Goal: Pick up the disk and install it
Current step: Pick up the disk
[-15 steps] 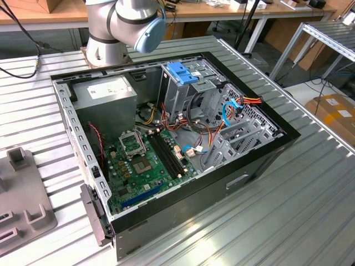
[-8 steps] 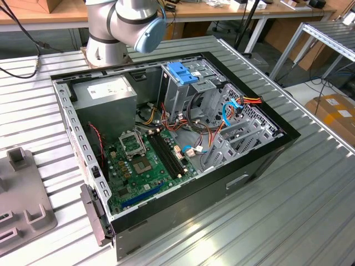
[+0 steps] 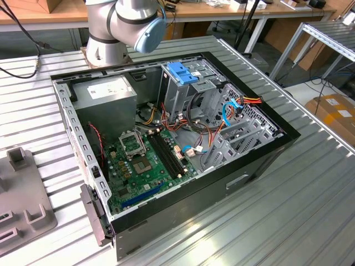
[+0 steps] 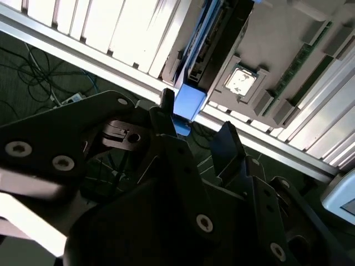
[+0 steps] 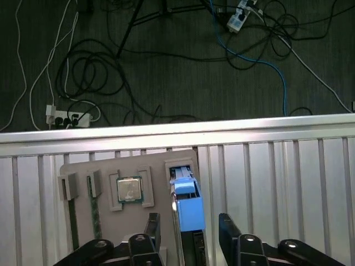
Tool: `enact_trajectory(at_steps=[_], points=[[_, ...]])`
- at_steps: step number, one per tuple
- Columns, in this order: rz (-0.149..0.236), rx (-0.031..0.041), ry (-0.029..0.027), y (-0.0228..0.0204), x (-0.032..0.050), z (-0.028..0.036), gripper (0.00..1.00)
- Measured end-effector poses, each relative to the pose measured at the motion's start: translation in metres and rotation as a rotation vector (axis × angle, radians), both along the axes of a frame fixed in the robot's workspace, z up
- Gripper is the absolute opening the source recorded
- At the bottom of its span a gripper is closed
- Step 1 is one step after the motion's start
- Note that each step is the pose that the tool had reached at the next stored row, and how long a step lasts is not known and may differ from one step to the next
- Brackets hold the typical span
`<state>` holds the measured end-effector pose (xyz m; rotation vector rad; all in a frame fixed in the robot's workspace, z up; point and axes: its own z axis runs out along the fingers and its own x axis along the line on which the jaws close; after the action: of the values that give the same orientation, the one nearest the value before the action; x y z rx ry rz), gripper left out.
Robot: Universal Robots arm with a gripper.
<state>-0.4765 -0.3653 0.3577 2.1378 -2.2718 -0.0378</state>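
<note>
Blue-framed disk [image 5: 186, 202] on edge in a grey holder [image 5: 105, 221] on the desk [image 5: 277, 183], below the open claw's [image 5: 188, 221] fingers [image 5: 153, 227], ungripped.

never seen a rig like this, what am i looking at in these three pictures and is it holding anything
It is one robot arm with a two-fingered gripper. The exterior view looks from off the arm at an open computer case on a slatted metal table. Both wrist views come from cameras on the arm. They show a grey tray holding a chip and the disk, standing on edge in its blue carrier. The gripper's open fingers are above the disk without holding it.
</note>
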Motion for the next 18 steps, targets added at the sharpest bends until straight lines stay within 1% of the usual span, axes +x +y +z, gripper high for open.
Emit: enact_trajectory(at_steps=[1, 4, 6, 8, 11, 14, 15, 17, 18], points=[[0.002, -0.0001, -0.0013, 0.0000, 0.0000, -0.0009, 0.54], [0.005, -0.0003, -0.0100, 0.0000, -0.0005, -0.0035, 0.54], [0.006, -0.0002, -0.0147, 0.0000, -0.0013, -0.0061, 0.54], [0.007, -0.0002, -0.0156, 0.0000, -0.0030, -0.0095, 0.54], [0.007, -0.0004, -0.0155, 0.0000, -0.0040, -0.0193, 0.54], [0.007, -0.0004, -0.0155, 0.0000, -0.0040, -0.0251, 0.54], [0.007, -0.0004, -0.0155, 0.0000, -0.0040, -0.0287, 0.54], [0.007, -0.0006, -0.0154, 0.0000, -0.0040, -0.0339, 0.54], [0.007, -0.0006, -0.0154, 0.0000, -0.0040, -0.0353, 0.54]])
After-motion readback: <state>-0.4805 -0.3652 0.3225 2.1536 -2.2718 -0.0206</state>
